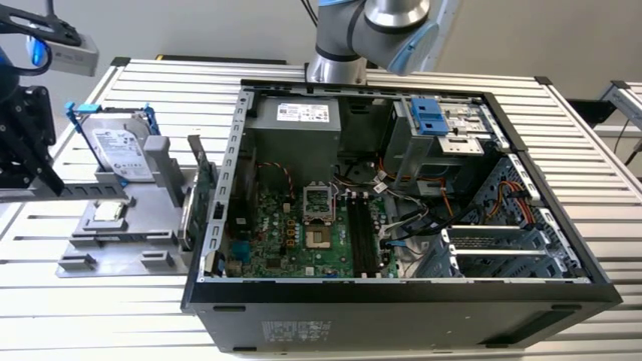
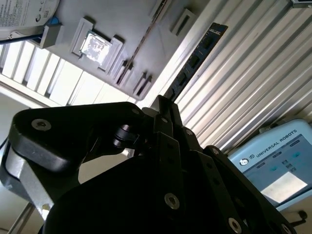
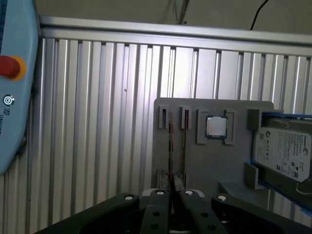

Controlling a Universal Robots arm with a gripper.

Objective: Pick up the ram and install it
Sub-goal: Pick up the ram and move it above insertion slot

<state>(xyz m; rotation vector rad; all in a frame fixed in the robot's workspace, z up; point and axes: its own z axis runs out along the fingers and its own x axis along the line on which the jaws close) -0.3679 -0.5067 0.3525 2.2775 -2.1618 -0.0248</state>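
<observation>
The ram is pinched near the middle by the end effector, whose fingers are pressed onto its two faces. The rest of its length sticks out free on both sides of the fingertips. It hangs over the ribbed metal table beside the grey fixture, not resting in any of that fixture's holders.

With the grip near the middle, the carry is best done slowly and without sudden turns. The stick would probably swing or slip between the pads if jerked. Keeping the stick level across the fingers, as it is now, should help it stay square. The path should also stay clear of the fixture's raised posts and of the wall of the computer case, which stands well apart toward the exterior view's right. The long black memory slots on the board inside appear unfilled, so the install is judged not yet done.

In the second wrist view the ram shows as a long, narrow dark strip carrying a row of small rectangular chips. In the first wrist view it is edge-on, a very thin line. It looks stiff but slight, and likely to suffer from side loads.

On the fixture sit a square processor chip and a silver hard drive.
</observation>
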